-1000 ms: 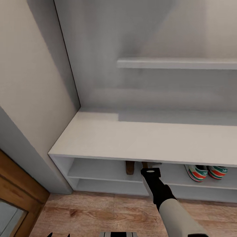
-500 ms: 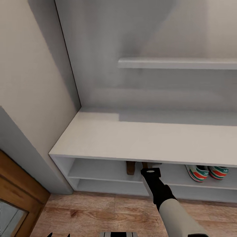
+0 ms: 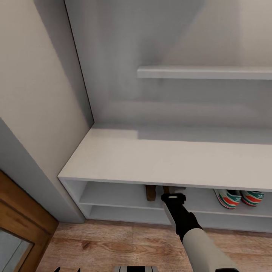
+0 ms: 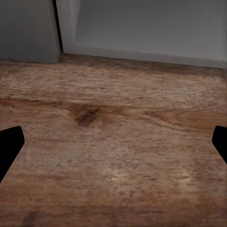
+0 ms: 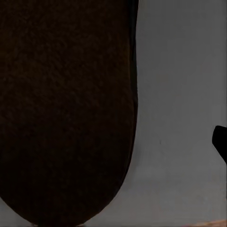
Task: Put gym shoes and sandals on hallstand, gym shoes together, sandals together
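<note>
Right gripper (image 3: 172, 190) reaches under the front lip of the hallstand (image 3: 151, 158), into the upper of its two open shelf levels. Whether its fingers are spread or pressed on anything cannot be told: the bench edge hides the tips in the head view. In the right wrist view one finger (image 5: 220, 144) shows at the picture's edge, and a dark rounded shape, probably a sandal sole (image 5: 66, 109), lies close before the lens against grey shelf.

On that same shelf, just beside the wrist, stands one brown sandal (image 3: 150, 192), heel outward. A second brown sliver shows next to the wrist, mostly hidden. The arm's position suggests it is seating the second sandal next to the first, so the pair ends up adjacent.

The two gym shoes (image 3: 238, 198) sit side by side further along that level, heels out, well apart from the sandals. That pairing looks done.

Left gripper (image 4: 113, 142) hangs wide open and empty over the corridor floor (image 4: 113, 94), near the rack's base, parked clear of the work.
</note>
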Controlling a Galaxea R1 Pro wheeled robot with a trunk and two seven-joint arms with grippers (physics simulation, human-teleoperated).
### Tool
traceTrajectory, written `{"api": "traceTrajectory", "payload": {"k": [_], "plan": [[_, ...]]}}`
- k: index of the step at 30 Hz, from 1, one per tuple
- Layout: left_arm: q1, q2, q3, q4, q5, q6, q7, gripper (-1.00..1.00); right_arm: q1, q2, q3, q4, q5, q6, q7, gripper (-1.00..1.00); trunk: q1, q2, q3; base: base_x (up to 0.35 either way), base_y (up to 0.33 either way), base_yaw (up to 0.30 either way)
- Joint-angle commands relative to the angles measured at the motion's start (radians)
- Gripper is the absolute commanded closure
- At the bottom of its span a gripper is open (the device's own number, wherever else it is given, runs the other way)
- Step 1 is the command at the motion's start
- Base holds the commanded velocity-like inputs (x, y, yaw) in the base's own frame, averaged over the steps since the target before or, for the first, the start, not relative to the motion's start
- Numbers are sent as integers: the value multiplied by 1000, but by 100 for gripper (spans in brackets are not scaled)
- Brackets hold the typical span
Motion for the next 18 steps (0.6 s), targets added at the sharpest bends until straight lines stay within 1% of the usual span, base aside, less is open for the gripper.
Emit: {"api": "traceTrajectory", "payload": {"k": [1, 13, 16, 18], "plan": [[-1, -1, 9, 0, -9, -4, -5, -100, 0, 1, -3, -1, 10, 8, 2, -100, 0, 0, -1, 0, 0, 0], [-1, -1, 9, 0, -9, -4, -5, -100, 0, 1, -2, 0, 10, 8, 2, -100, 0, 0, -1, -1, 0, 0], [-1, -1, 9, 0, -9, -4, -5, -100, 0, 1, -2, 0, 10, 8, 2, -100, 0, 0, -1, -109, -15, 0], [-1, -1, 9, 0, -9, -4, -5, -100, 0, 1, -2, 0, 10, 8, 2, -100, 0, 0, -1, -234, -52, 0]]}}
